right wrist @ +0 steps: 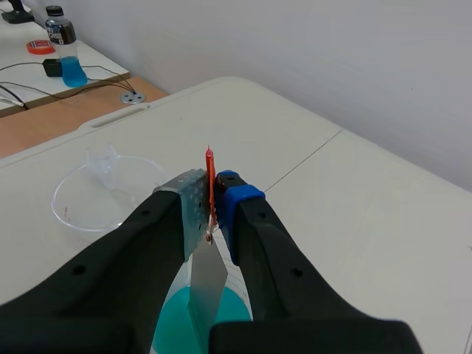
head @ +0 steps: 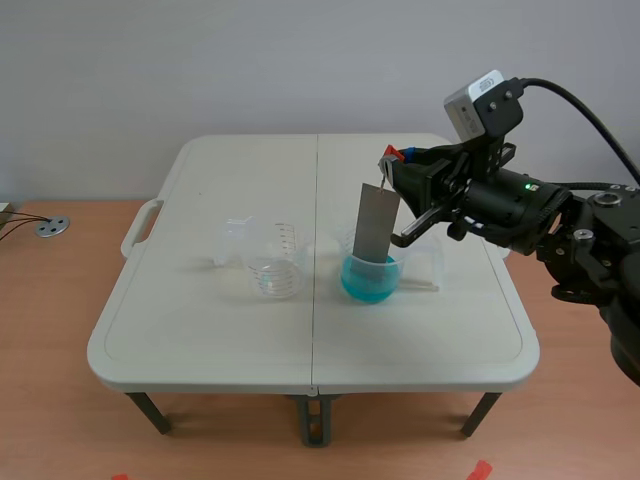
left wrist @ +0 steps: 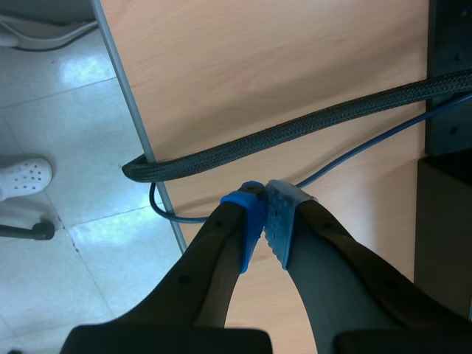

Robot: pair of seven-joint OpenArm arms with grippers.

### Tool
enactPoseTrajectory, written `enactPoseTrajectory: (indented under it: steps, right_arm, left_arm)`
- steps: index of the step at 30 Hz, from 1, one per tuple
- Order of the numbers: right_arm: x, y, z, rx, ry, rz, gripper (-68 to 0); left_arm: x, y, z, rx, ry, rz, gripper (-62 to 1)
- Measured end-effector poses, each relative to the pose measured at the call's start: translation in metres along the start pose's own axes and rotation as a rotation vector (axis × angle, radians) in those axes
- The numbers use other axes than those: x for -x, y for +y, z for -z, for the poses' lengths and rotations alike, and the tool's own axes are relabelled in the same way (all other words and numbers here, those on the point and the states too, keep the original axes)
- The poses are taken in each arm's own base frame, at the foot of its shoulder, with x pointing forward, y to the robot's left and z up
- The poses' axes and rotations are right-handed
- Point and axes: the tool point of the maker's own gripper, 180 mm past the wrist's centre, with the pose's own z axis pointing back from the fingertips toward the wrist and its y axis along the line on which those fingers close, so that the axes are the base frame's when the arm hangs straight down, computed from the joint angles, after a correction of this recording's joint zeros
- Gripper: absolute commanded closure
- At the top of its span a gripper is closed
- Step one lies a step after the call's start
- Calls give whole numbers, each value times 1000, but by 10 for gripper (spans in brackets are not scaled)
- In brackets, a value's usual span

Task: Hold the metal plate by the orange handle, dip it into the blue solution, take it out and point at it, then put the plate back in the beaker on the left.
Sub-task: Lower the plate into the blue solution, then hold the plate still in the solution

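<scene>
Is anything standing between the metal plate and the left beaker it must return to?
Nothing visible does. The metal plate, gripped by the right pincer, has its lower end in the blue beaker; the left beaker stands apart beside it, nothing between. The plate only needs lifting over the blue beaker's rim.

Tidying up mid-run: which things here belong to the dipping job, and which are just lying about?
In the job: right tool, orange handle, metal plate, beaker of blue solution, empty beaker.
Lying about: grey disc, bottle on the far desk.
</scene>
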Motion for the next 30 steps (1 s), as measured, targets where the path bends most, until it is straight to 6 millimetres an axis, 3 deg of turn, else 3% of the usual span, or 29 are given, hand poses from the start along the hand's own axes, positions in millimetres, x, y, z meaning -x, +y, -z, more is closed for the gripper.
enactPoseTrajectory:
  steps: [30]
  right_arm:
    - [9, -1, -1, -2, 17, -11, -13]
  left_arm:
    - [0, 0, 0, 0, 1, 0, -15]
